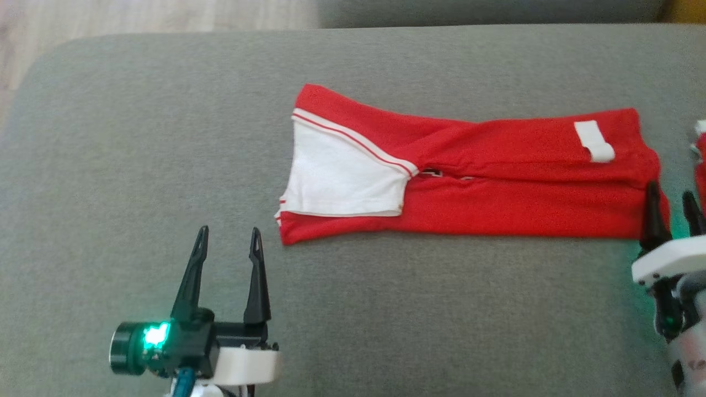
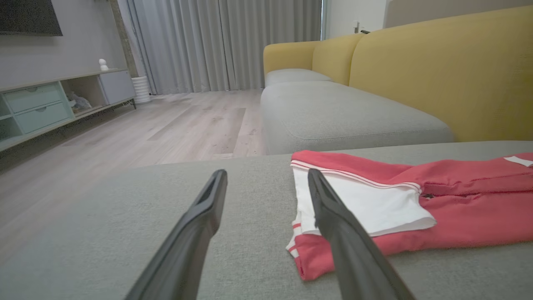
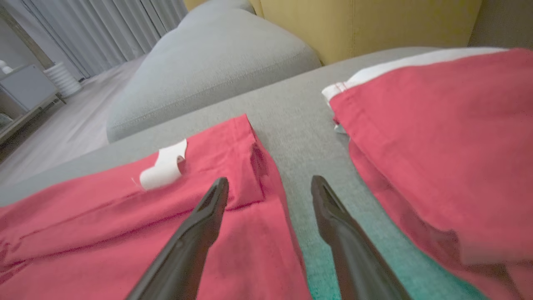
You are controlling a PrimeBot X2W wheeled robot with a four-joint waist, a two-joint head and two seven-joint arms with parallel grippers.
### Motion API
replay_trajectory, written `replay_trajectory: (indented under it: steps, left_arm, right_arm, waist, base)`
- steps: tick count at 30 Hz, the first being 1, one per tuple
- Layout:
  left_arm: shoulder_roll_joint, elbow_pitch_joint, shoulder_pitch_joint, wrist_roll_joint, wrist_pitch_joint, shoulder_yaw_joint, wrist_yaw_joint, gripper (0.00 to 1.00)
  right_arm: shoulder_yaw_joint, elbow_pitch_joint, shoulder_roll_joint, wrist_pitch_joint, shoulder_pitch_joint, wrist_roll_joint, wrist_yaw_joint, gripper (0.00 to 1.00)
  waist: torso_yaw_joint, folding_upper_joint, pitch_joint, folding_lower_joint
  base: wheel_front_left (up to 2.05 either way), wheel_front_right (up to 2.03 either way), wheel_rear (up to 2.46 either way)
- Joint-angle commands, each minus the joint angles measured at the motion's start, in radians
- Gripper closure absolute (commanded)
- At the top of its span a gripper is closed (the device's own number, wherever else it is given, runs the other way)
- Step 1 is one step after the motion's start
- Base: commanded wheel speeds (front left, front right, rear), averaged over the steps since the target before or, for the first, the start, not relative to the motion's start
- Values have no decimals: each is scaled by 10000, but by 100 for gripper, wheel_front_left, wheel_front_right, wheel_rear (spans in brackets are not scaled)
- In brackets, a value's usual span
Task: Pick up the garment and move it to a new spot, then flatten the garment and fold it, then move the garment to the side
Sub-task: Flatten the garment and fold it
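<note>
Folding step: the garment point(image 1: 469, 187) lies as a long band on the grey cushion point(image 1: 138, 165). Your left gripper point(image 1: 229, 230) gapes empty off its near-left corner. Your right gripper point(image 1: 670, 190), also spread, stands at its right end. Next, you probably pinch one end and fold crosswise.

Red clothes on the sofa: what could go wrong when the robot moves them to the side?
1. The right gripper stands open at one end of the garment, with a second red garment close beside it; it might snag that too.
2. The white sleeve lies on top, so lifting could undo the fold.
3. The left gripper is open over bare cushion; closing there would likely catch nothing.
</note>
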Motion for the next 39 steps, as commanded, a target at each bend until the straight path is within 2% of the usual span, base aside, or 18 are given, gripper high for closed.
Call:
replay_trajectory:
  steps: [1, 7, 13, 18, 22, 27, 39]
  left_arm:
    - [-63, -332, -80, 378, -94, 581, -23, 0]
    - [-475, -335, 239, 1069, -95, 975, -463, 0]
    - [-728, -369, 399, 1556, -95, 1270, -925, 0]
    - [-922, -385, 430, 1766, -95, 1387, -1206, 0]
    - [-1127, -361, 462, 1919, -95, 1474, -1484, 0]
    - [-1357, -317, 487, 2126, -95, 1587, -1762, 0]
    - [-1796, -169, 563, 2419, -95, 1911, -2331, 0]
  right_arm:
    - [-130, 244, -88, -134, -173, -249, -7, 0]
    - [-934, 1576, -21, -134, -655, -580, -7, 0]
    - [-1314, 2065, -2, -135, -1079, -883, -7, 0]
    - [-1670, 1848, -20, -135, -1352, -1136, -7, 0]
    - [-2116, 1242, -205, -135, -1483, -1774, -7, 0]
    - [-2541, 887, 164, -135, -1520, -2439, -7, 0]
    - [-3549, 3273, 566, 68, -1543, -2939, -7, 0]
  waist:
    - [349, -1, -93, 1]
    - [735, -1, -107, 1]
    - [869, -1, -75, 1]
    - [895, -1, -43, 1]
    - [882, -1, -26, 1]
    - [888, -1, -40, 1]
    - [1105, -1, 57, 1]
  base:
    - [0, 0, 0]
    - [0, 0, 0]
    - [0, 0, 0]
    - [0, 0, 0]
    - [0, 0, 0]
    - [0, 0, 0]
    - [0, 0, 0]
